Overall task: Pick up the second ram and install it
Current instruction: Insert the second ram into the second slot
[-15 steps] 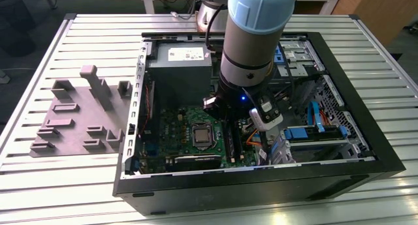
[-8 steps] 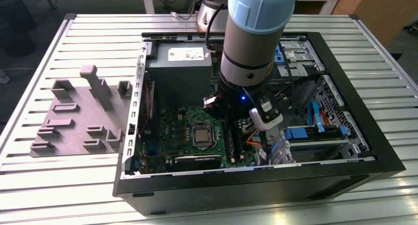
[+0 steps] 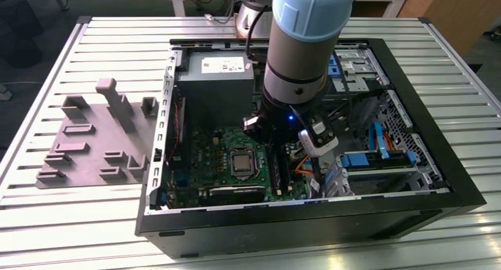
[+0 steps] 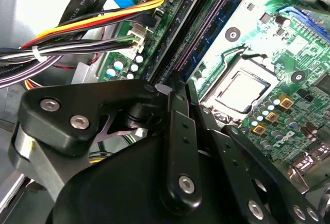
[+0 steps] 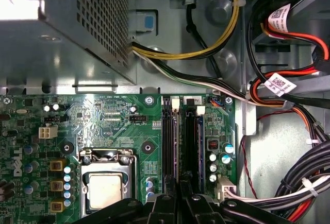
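Observation:
The second ram (image 5: 177, 141) is a thin blue-green stick standing on edge along a black memory slot of the green motherboard (image 5: 113, 116). In the second wrist view the ram (image 4: 206, 33) runs away from the black fingers. My gripper (image 5: 179, 190) is low inside the open computer case, with its fingers close together on either side of the stick's near end. In the exterior view the gripper (image 3: 274, 155) sits beside the processor socket (image 3: 243, 162), with its tips hidden behind the arm. The gripper (image 4: 178, 92) looks shut on the stick.
A grey plastic holder (image 3: 86, 141) with upright posts lies on the slatted table at the exterior view's left. Inside the black case (image 3: 313, 223) are a grey power supply (image 3: 215, 82), bundled cables (image 5: 289, 172) and blue drive brackets (image 3: 368, 159) close to the slots.

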Controlling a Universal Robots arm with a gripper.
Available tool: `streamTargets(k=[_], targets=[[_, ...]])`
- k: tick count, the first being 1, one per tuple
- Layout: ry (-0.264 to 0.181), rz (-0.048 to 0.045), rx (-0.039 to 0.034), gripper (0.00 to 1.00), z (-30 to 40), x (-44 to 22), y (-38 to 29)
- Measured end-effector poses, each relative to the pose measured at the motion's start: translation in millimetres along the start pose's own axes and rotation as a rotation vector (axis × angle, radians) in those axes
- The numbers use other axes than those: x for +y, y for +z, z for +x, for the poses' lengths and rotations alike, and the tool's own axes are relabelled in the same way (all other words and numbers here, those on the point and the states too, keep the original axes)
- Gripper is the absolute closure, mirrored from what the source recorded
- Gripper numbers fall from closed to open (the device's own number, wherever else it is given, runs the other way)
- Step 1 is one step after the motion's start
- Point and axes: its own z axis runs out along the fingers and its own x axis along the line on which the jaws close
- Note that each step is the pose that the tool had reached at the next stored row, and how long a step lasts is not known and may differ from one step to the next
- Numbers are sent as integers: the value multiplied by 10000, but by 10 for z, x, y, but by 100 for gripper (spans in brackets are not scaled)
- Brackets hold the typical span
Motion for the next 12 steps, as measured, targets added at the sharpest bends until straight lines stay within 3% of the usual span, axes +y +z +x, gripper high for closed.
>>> streamTargets(k=[12], targets=[[-4,-54,0,86,19,4,-28]])
